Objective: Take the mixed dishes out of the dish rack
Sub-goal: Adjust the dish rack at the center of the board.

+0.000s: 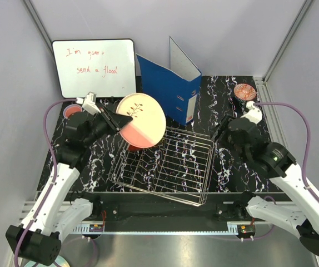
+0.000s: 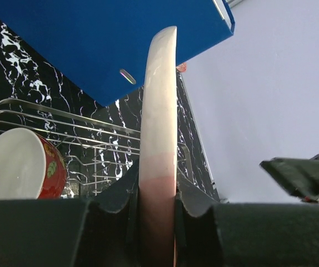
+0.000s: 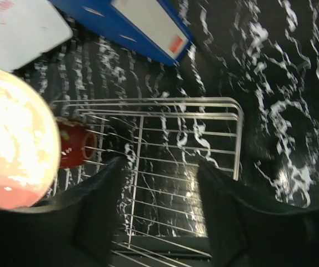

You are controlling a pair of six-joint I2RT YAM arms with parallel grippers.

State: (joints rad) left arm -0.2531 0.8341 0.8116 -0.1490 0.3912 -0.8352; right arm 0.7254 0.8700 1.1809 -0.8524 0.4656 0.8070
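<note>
My left gripper (image 1: pixel 116 120) is shut on the rim of the large cream-and-pink plate (image 1: pixel 141 120) and holds it on edge above the left end of the wire dish rack (image 1: pixel 168 167). In the left wrist view the plate (image 2: pixel 158 122) stands edge-on between my jaws (image 2: pixel 158 208). A small red-patterned mug (image 2: pixel 23 164) lies on its side in the rack (image 2: pixel 98 139), partly under the plate (image 1: pixel 133 147). My right gripper (image 1: pixel 219 132) is open and empty over the rack's right end (image 3: pixel 162 183). The rack (image 3: pixel 187 144), mug (image 3: pixel 73 147) and plate (image 3: pixel 15 144) show below it.
A blue ring binder (image 1: pixel 168 89) stands open behind the rack, close to the plate. A whiteboard (image 1: pixel 94 68) leans at the back left. A pink cup (image 1: pixel 70 111) sits at the far left and a red-patterned bowl (image 1: pixel 244 91) at the back right.
</note>
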